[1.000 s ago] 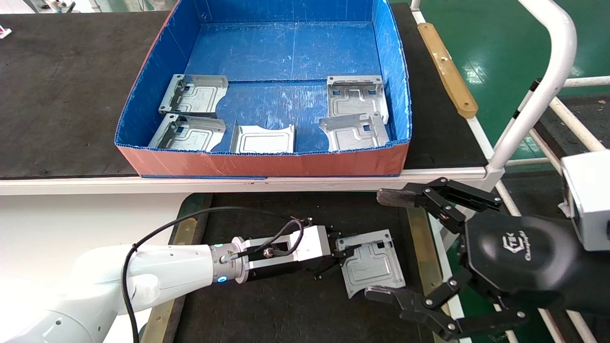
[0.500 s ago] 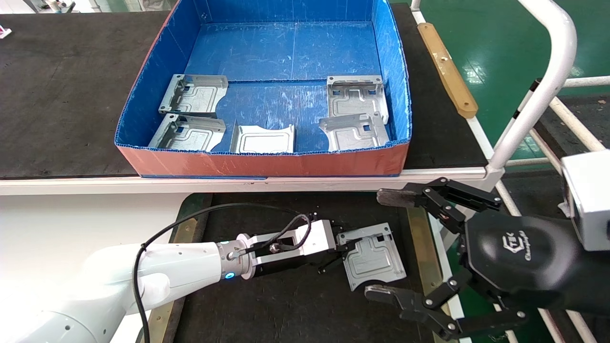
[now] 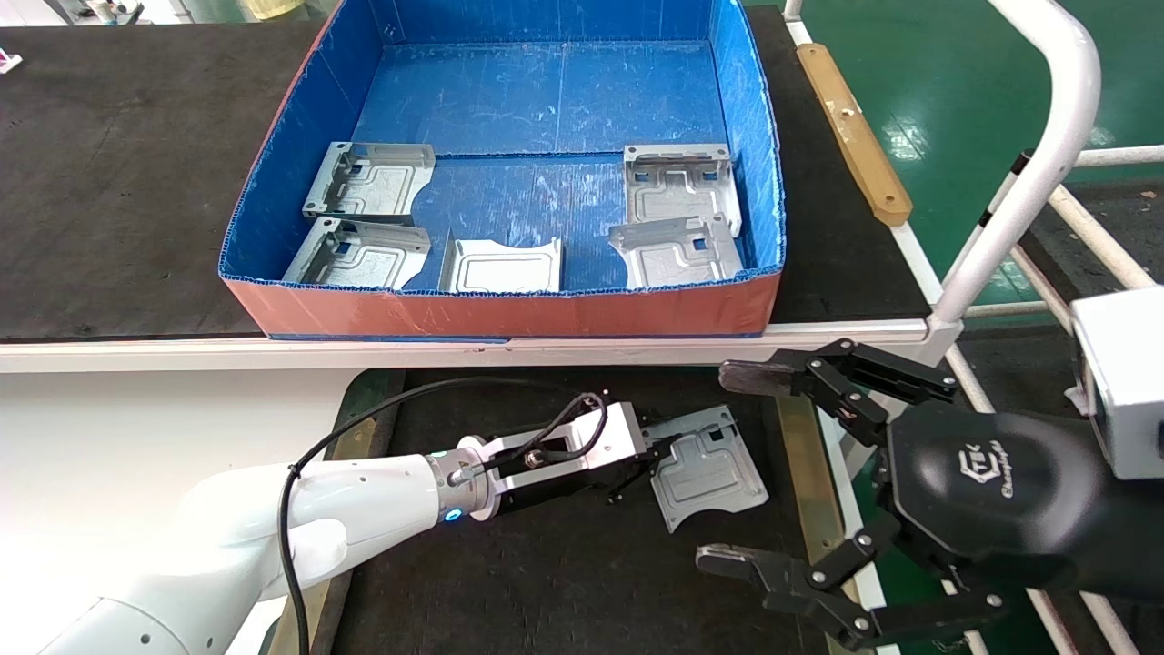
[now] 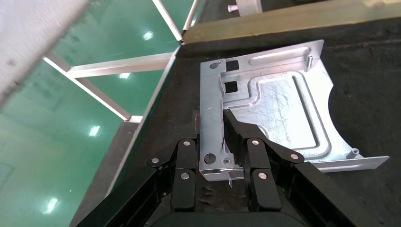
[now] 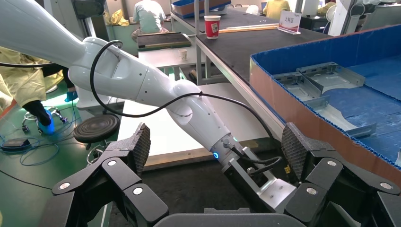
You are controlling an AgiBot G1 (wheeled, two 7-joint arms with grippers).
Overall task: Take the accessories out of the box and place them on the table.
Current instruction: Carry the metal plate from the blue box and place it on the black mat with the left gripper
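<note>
While clamping plate (image 4: 265,101), left claw (image 4: 221,124) closed

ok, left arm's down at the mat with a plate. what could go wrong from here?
1. The left end effector pinches only the plate by its bent edge flange; it could pivot or slip.
2. The open right end effector sits close beside the plate; contact is possible.
3. The plate lies near the brass strip and might land on it.

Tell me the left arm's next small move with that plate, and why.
Probably open the left end effector and back away: its fingers pinch the edge of the metal plate, which seems to lie flat on the black mat, outside the box.
</note>
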